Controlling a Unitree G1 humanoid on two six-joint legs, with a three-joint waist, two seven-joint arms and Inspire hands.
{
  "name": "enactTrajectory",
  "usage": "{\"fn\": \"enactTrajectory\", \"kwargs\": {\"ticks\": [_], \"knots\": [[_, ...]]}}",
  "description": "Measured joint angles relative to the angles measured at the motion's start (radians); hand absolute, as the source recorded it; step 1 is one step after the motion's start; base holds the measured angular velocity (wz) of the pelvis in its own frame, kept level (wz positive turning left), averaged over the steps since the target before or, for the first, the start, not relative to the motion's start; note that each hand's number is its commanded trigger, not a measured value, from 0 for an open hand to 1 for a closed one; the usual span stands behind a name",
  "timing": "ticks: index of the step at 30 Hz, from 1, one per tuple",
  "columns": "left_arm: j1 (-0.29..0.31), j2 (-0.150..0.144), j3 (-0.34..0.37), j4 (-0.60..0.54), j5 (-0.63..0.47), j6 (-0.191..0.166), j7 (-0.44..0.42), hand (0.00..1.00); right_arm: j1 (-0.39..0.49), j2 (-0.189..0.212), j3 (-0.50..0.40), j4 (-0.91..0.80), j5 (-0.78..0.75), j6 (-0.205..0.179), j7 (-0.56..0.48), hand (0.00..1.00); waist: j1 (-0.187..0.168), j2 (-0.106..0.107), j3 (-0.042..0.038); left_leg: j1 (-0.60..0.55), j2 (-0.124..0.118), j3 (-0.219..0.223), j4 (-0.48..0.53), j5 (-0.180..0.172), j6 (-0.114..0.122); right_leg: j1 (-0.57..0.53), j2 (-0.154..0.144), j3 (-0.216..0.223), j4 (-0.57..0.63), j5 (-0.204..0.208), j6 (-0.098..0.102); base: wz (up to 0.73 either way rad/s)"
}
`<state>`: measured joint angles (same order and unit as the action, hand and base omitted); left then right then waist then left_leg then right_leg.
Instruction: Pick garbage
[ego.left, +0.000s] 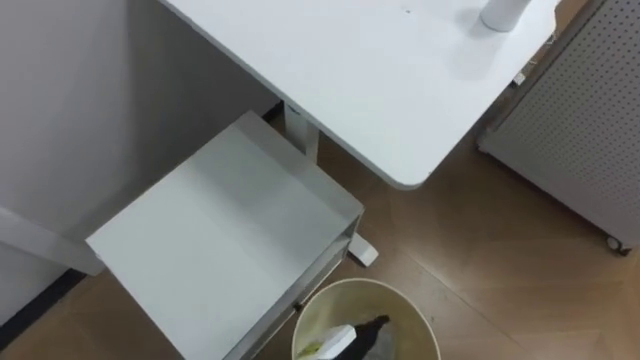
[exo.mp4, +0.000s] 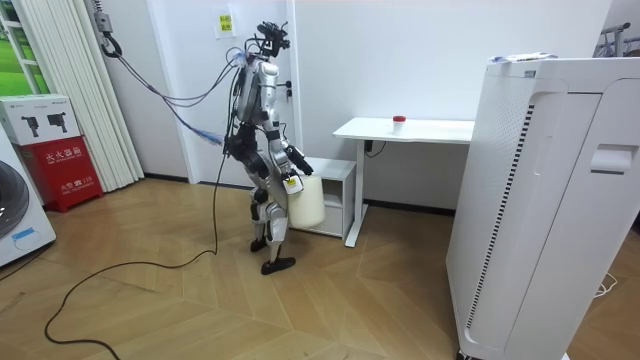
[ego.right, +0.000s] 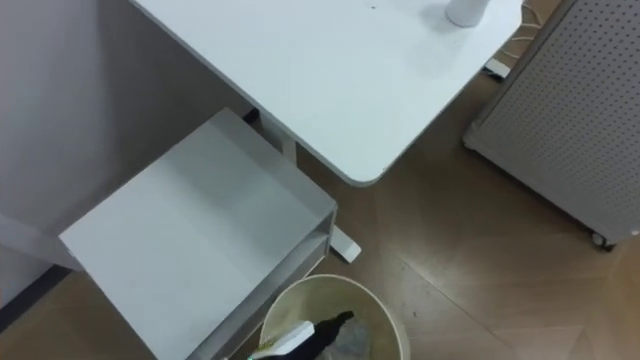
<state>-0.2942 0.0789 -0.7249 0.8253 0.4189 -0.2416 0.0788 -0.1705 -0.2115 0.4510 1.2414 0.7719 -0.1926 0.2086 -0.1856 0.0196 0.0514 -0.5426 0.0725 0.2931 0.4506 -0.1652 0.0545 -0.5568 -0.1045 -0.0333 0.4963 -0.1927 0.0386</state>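
I've got the bin (ego.left: 365, 284) with garbage (ego.left: 370, 332) up beside the table (ego.left: 380, 80). My right hand (exo.mp4: 293, 161) is at its rim, though I can't tell its grip. Next I'd scan for more garbage.

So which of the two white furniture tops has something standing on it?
The higher white desk top: a small white object stands near its far edge. The low white cabinet beside the cream round bin carries nothing.
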Motion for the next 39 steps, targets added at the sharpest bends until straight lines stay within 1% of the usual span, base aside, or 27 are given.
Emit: {"fn": "enactTrajectory", "kwargs": {"ticks": [4, 6, 7, 8, 9, 10, 11, 12, 13, 14, 15, 16, 18, 22, 24, 26, 28, 29, 30, 31, 32, 33, 34, 35, 36, 38, 39], "knots": [[-0.006, 0.011, 0.024, -0.046, 0.060, -0.006, -0.001, 0.00, 0.034, -0.002, -0.048, -0.002, -0.017, 0.003, 0.011, 1.00, -0.004, 0.003, 0.0003, 0.060, 0.004, 0.033, -0.013, -0.011, -0.001, 0.040, 0.003, 0.019, -0.012, 0.001, 0.002, -0.26], [-0.004, 0.037, 0.038, -0.116, 0.100, -0.008, -0.001, 0.00, 0.042, -0.007, -0.067, 0.001, -0.030, 0.006, 0.011, 1.00, 0.002, 0.003, 0.0004, 0.102, 0.007, 0.073, -0.014, -0.029, -0.004, 0.050, 0.001, 0.024, -0.011, 0.005, 0.005, -0.59], [-0.004, 0.043, 0.044, -0.125, 0.107, -0.009, -0.001, 0.00, 0.043, -0.007, -0.075, 0.001, -0.031, 0.008, 0.012, 1.00, 0.001, 0.002, -0.0001, 0.119, 0.009, 0.089, -0.016, -0.034, -0.004, 0.055, -0.002, 0.023, -0.009, 0.006, 0.005, -0.79], [-0.003, 0.049, 0.059, -0.135, 0.121, -0.012, -0.001, 0.00, 0.045, -0.008, -0.085, 0.002, -0.032, 0.010, 0.014, 1.00, 0.002, 0.001, -0.0003, 0.156, 0.021, 0.124, -0.019, -0.048, -0.008, 0.072, -0.004, 0.019, -0.011, 0.010, 0.006, -0.93], [0.006, 0.057, 0.084, -0.140, 0.122, -0.019, -0.001, 0.00, 0.048, -0.008, -0.094, 0.004, -0.035, 0.013, 0.016, 1.00, 0.006, -0.001, -0.0006, 0.195, 0.024, 0.152, -0.017, -0.065, -0.013, 0.088, -0.017, -0.016, -0.009, 0.013, 0.002, -0.99], [0.014, 0.058, 0.102, -0.144, 0.122, -0.022, -0.001, 0.00, 0.052, -0.008, -0.104, 0.004, -0.035, 0.014, 0.018, 1.00, 0.010, -0.002, -0.0012, 0.212, 0.024, 0.157, -0.017, -0.073, -0.017, 0.093, -0.027, -0.044, -0.005, 0.015, -0.001, -1.12], [0.025, 0.064, 0.131, -0.160, 0.122, -0.022, -0.001, 0.00, 0.053, -0.008, -0.124, 0.001, -0.049, 0.015, 0.023, 1.00, 0.023, -0.008, -0.0015, 0.241, 0.024, 0.168, -0.015, -0.091, -0.022, 0.099, -0.052, -0.110, 0.007, 0.021, -0.011, -1.11], [0.027, 0.071, 0.153, -0.179, 0.127, -0.022, -0.002, 0.00, 0.053, -0.009, -0.138, 0.005, -0.075, 0.017, 0.023, 1.00, 0.032, -0.006, -0.0038, 0.255, 0.032, 0.166, -0.003, -0.110, -0.027, 0.110, -0.067, -0.171, 0.007, 0.028, -0.021, -1.03], [0.029, 0.078, 0.166, -0.193, 0.133, -0.022, -0.003, 0.00, 0.054, -0.008, -0.147, 0.006, -0.084, 0.018, 0.023, 1.00, 0.035, -0.004, -0.0047, 0.259, 0.042, 0.167, -0.001, -0.119, -0.031, 0.117, -0.066, -0.188, 0.001, 0.030, -0.024, -0.70], [0.034, 0.093, 0.187, -0.229, 0.135, -0.024, -0.001, 0.00, 0.063, -0.005, -0.163, 0.006, -0.106, 0.019, 0.024, 1.00, 0.030, -0.007, -0.0053, 0.277, 0.054, 0.173, -0.002, -0.127, -0.036, 0.136, -0.058, -0.192, -0.012, 0.032, -0.024, -0.37], [0.036, 0.102, 0.198, -0.268, 0.134, -0.029, 0.005, 0.00, 0.073, -0.004, -0.171, 0.006, -0.113, 0.019, 0.024, 1.00, 0.027, -0.009, -0.0076, 0.295, 0.056, 0.176, -0.006, -0.129, -0.040, 0.157, -0.045, -0.190, -0.033, 0.037, -0.023, -0.26], [0.039, 0.108, 0.201, -0.287, 0.134, -0.031, 0.009, 0.00, 0.077, -0.007, -0.172, 0.007, -0.116, 0.019, 0.024, 1.00, 0.027, -0.011, -0.0106, 0.303, 0.057, 0.177, -0.008, -0.130, -0.041, 0.165, -0.041, -0.190, -0.041, 0.038, -0.023, -0.16], [0.067, 0.121, 0.214, -0.340, 0.132, -0.049, 0.042, 0.00, 0.094, -0.021, -0.170, 0.002, -0.132, 0.018, 0.035, 1.00, 0.031, -0.007, -0.0172, 0.340, 0.074, 0.178, -0.014, -0.137, -0.054, 0.218, -0.015, -0.196, -0.083, 0.048, -0.021, -0.17], [0.104, 0.142, 0.216, -0.395, 0.133, -0.049, 0.047, 0.00, 0.102, -0.032, -0.199, 0.007, -0.203, 0.013, 0.040, 1.00, 0.055, -0.009, -0.0215, 0.392, 0.072, 0.159, -0.025, -0.137, -0.056, 0.255, -0.014, -0.221, -0.085, 0.048, -0.022, -0.24], [0.132, 0.142, 0.221, -0.403, 0.133, -0.049, 0.045, 0.00, 0.102, -0.031, -0.210, 0.007, -0.237, 0.009, 0.058, 1.00, 0.057, -0.009, -0.0222, 0.427, 0.071, 0.131, -0.043, -0.136, -0.058, 0.278, -0.013, -0.239, -0.087, 0.046, -0.025, -0.23], [0.152, 0.143, 0.231, -0.412, 0.135, -0.048, 0.044, 0.00, 0.105, -0.031, -0.210, 0.011, -0.265, 0.010, 0.064, 1.00, 0.057, -0.012, -0.0239, 0.447, 0.072, 0.131, -0.043, -0.135, -0.058, 0.300, -0.009, -0.247, -0.102, 0.044, -0.028, -0.19], [0.187, 0.157, 0.250, -0.461, 0.145, -0.041, 0.037, 0.00, 0.111, -0.031, -0.210, 0.013, -0.274, 0.010, 0.079, 1.00, 0.060, -0.016, -0.0257, 0.462, 0.074, 0.131, -0.038, -0.135, -0.059, 0.311, -0.002, -0.252, -0.110, 0.046, -0.032, -0.34], [0.220, 0.174, 0.264, -0.526, 0.154, -0.040, 0.035, 0.00, 0.113, -0.031, -0.217, 0.017, -0.282, 0.010, 0.089, 1.00, 0.070, -0.020, -0.0259, 0.478, 0.073, 0.130, -0.038, -0.135, -0.059, 0.313, 0.005, -0.255, -0.121, 0.050, -0.040, -0.75], [0.252, 0.182, 0.281, -0.604, 0.165, -0.040, 0.035, 0.00, 0.112, -0.031, -0.223, 0.026, -0.297, 0.011, 0.097, 1.00, 0.095, -0.027, -0.0254, 0.501, 0.072, 0.126, -0.038, -0.135, -0.059, 0.313, 0.013, -0.253, -0.126, 0.055, -0.048, -0.92], [0.262, 0.182, 0.292, -0.637, 0.165, -0.041, 0.037, 0.00, 0.112, -0.032, -0.220, 0.030, -0.300, 0.011, 0.099, 1.00, 0.109, -0.031, -0.0275, 0.510, 0.069, 0.111, -0.038, -0.135, -0.059, 0.315, 0.019, -0.246, -0.129, 0.057, -0.053, -1.12], [0.273, 0.179, 0.322, -0.694, 0.164, -0.047, 0.044, 0.00, 0.112, -0.031, -0.213, 0.033, -0.311, 0.012, 0.104, 1.00, 0.127, -0.039, -0.0312, 0.524, 0.063, 0.055, -0.038, -0.135, -0.059, 0.327, 0.037, -0.214, -0.135, 0.060, -0.061, -1.05], [0.275, 0.175, 0.351, -0.732, 0.164, -0.049, 0.053, 0.00, 0.111, -0.031, -0.208, 0.032, -0.322, 0.012, 0.112, 1.00, 0.139, -0.046, -0.0376, 0.542, 0.050, -0.026, -0.044, -0.134, -0.061, 0.336, 0.056, -0.183, -0.139, 0.063, -0.066, -0.98], [0.279, 0.173, 0.364, -0.749, 0.163, -0.049, 0.063, 0.00, 0.112, -0.031, -0.207, 0.033, -0.332, 0.013, 0.113, 1.00, 0.139, -0.049, -0.0379, 0.551, 0.045, -0.066, -0.044, -0.134, -0.061, 0.346, 0.065, -0.168, -0.140, 0.065, -0.069, -0.81], [0.295, 0.170, 0.383, -0.771, 0.162, -0.051, 0.072, 0.00, 0.115, -0.031, -0.207, 0.036, -0.344, 0.014, 0.115, 1.00, 0.138, -0.046, -0.0430, 0.571, 0.041, -0.126, -0.043, -0.134, -0.061, 0.368, 0.081, -0.149, -0.154, 0.071, -0.075, -0.64], [0.306, 0.170, 0.392, -0.779, 0.161, -0.052, 0.073, 0.00, 0.118, -0.031, -0.209, 0.036, -0.345, 0.014, 0.115, 1.00, 0.132, -0.043, -0.0474, 0.584, 0.037, -0.168, -0.041, -0.134, -0.061, 0.384, 0.096, -0.125, -0.160, 0.073, -0.076, -0.56], [0.318, 0.172, 0.391, -0.787, 0.161, -0.053, 0.069, 0.00, 0.127, -0.032, -0.210, 0.036, -0.343, 0.014, 0.110, 1.00, 0.129, -0.035, -0.0536, 0.597, 0.036, -0.197, -0.047, -0.135, -0.064, 0.392, 0.109, -0.111, -0.171, 0.079, -0.078, -0.32], [0.325, 0.176, 0.392, -0.808, 0.161, -0.053, 0.069, 0.00, 0.132, -0.031, -0.214, 0.036, -0.342, 0.014, 0.108, 1.00, 0.128, -0.034, -0.0527, 0.605, 0.035, -0.201, -0.062, -0.133, -0.066, 0.391, 0.111, -0.111, -0.171, 0.081, -0.080, -0.17]]}}
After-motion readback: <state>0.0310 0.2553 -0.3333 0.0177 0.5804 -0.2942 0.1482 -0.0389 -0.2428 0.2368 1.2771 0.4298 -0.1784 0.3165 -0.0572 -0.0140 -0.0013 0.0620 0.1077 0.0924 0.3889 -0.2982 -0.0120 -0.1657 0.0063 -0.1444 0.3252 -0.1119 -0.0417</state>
